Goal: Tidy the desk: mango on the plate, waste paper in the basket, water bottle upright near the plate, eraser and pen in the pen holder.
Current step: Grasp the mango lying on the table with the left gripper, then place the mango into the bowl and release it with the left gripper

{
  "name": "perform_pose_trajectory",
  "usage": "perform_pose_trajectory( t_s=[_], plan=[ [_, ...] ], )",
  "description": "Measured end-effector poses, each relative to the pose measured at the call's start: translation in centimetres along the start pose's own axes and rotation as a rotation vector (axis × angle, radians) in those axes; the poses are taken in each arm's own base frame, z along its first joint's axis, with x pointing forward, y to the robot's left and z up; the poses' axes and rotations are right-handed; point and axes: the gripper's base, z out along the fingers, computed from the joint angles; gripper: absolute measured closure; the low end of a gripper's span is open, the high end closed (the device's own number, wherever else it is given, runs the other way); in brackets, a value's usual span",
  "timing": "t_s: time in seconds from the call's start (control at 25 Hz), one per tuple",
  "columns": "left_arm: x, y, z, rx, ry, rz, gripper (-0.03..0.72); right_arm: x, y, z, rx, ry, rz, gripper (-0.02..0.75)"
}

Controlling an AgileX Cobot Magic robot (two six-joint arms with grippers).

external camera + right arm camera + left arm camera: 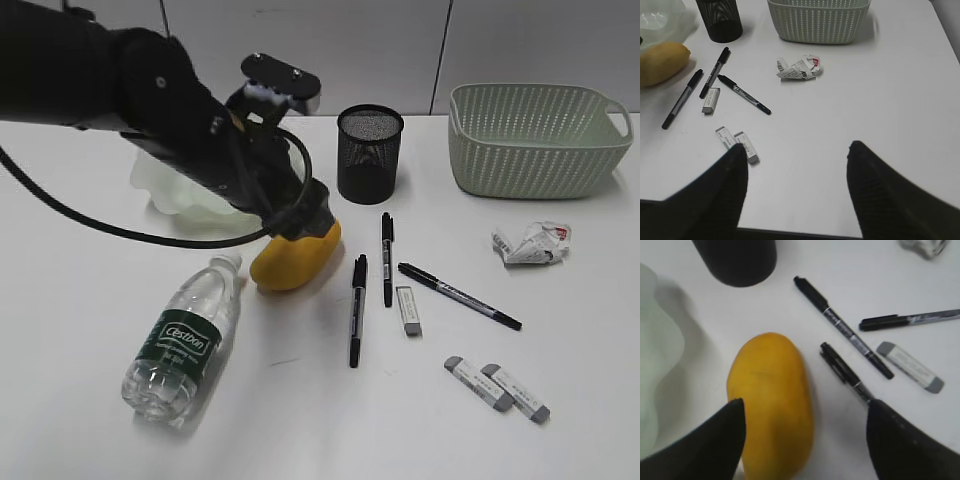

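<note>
**Left gripper open over the mango, plate just behind**

The left gripper (805,440) hangs over the near end of the mango (772,400), its 2 fingers spread wide. In the left wrist view 1 finger (715,440) overlaps the fruit's left flank and the other stands well off to its right, over bare desk (90,400) beside a pen (845,371). So the fruit sits off-centre in the opening, toward the left finger. I cannot tell whether that finger touches the skin; nothing is gripped.

The mango lies flat on the desk, between the water bottle (182,340) and the 3 pens. In the wrist view its long axis runs nearly straight away from the camera, so the fingers straddle its short width, which suits a grasp across the narrow side. In the exterior view the fruit (295,258) slants, its far end pointing up and right toward the pen holder (369,152).

The plate (165,190) sits just behind and left of the fruit, largely hidden by the arm; its ruffled rim (660,340) shows near the mango's left side. The carry would be short, judging by this.

The right gripper (797,155) is open and empty, hovering over bare desk near 2 erasers (737,142), well apart from the mango. The left arm is plainly nearer.
</note>
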Motion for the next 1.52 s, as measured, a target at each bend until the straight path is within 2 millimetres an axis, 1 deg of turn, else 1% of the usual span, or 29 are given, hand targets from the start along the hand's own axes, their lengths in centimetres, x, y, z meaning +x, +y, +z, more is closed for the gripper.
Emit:
perform_pose_trajectory(
  t_s=[0.04,0.12,0.32,0.84,0.96,1.08,1.2,1.28,1.32,1.4,1.48,1.52],
  plan=[
    [0.0,0.3,0.8,-0.016,0.028,0.021,0.123,0.0,0.0,0.0,0.0,0.0,0.0,0.241],
    [-0.1,0.6,1.7,-0.048,0.063,0.05,0.123,0.0,0.0,0.0,0.0,0.0,0.0,0.241],
    [0.3,1.1,2.8,-0.1,0.097,0.078,0.123,0.0,0.0,0.0,-0.002,0.0,0.001,0.241],
    [2.3,1.5,6.9,-0.101,0.149,0.084,0.102,0.0,0.0,0.0,-0.003,0.0,0.002,0.241],
    [2.2,1.5,7.0,-0.101,0.144,0.084,0.104,0.0,0.0,0.0,-0.004,0.0,0.002,0.241],
    [2.2,1.5,6.9,-0.101,0.148,0.083,0.139,0.0,0.0,0.0,-0.005,0.0,0.003,0.241],
    [2.0,1.4,6.1,-0.098,0.158,0.075,0.143,0.0,0.0,0.0,-0.005,0.0,0.003,0.241],
    [1.1,1.2,4.7,-0.102,0.12,0.077,0.144,0.0,0.0,0.0,-0.005,0.0,0.003,0.241],
    [0.3,1.2,3.6,-0.106,0.075,0.079,0.144,0.0,0.0,0.0,-0.005,0.0,0.003,0.241],
    [-1.8,1.0,0.6,-0.118,-0.056,0.086,0.147,0.0,0.0,0.0,-0.005,0.0,0.003,0.241],
    [-3.7,1.4,-2.2,-0.145,-0.199,0.092,0.147,0.0,0.0,0.0,-0.005,0.0,0.003,0.241],
    [-4.4,2.0,-3.3,-0.166,-0.253,0.096,0.147,0.0,0.0,0.0,-0.005,0.0,0.003,0.241]
  ],
)
